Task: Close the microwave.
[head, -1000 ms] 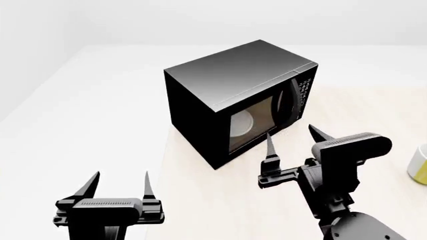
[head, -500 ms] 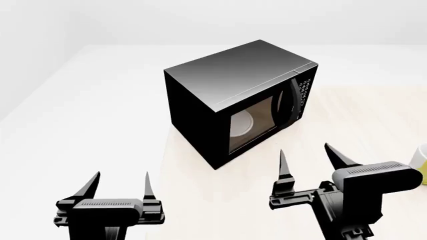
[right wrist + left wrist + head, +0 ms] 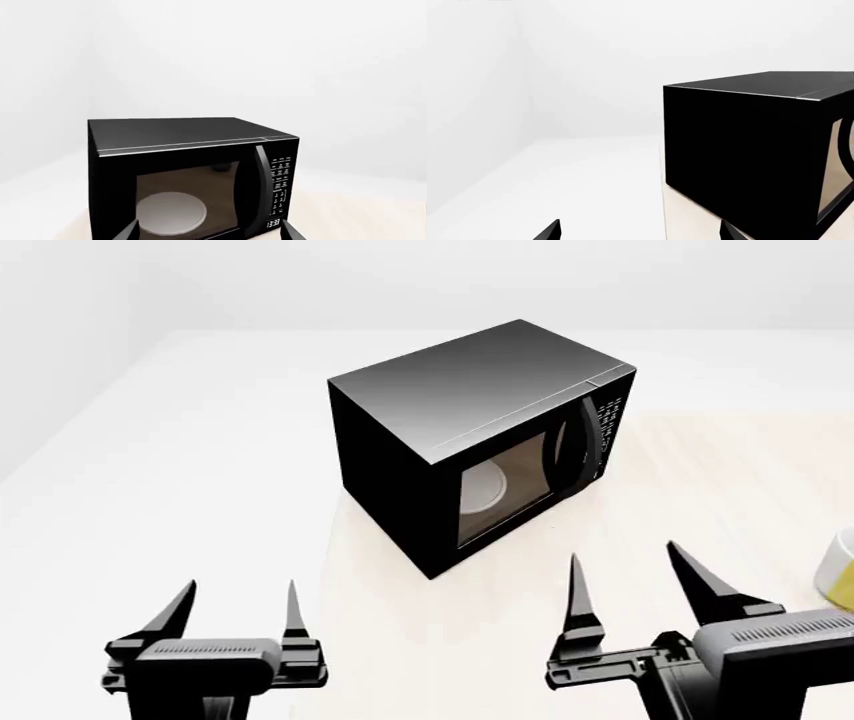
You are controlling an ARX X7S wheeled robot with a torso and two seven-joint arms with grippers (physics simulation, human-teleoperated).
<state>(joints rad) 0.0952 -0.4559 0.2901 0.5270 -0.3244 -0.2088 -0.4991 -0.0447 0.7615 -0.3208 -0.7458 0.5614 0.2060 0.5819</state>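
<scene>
Pale wooden table (image 3: 441,640), plain white walls (image 3: 267,60), white floor, soft even light

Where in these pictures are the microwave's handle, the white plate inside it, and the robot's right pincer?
handle (image 3: 262,192): right wrist view, middle of the curved black bar.
white plate (image 3: 171,213): right wrist view, centre of the disc behind the window.
right pincer (image 3: 638,586): head view, midway between its two fingertips.

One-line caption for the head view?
Boxy black microwave, door flush, on the pale table; open left gripper and right gripper hover nearby.
</scene>
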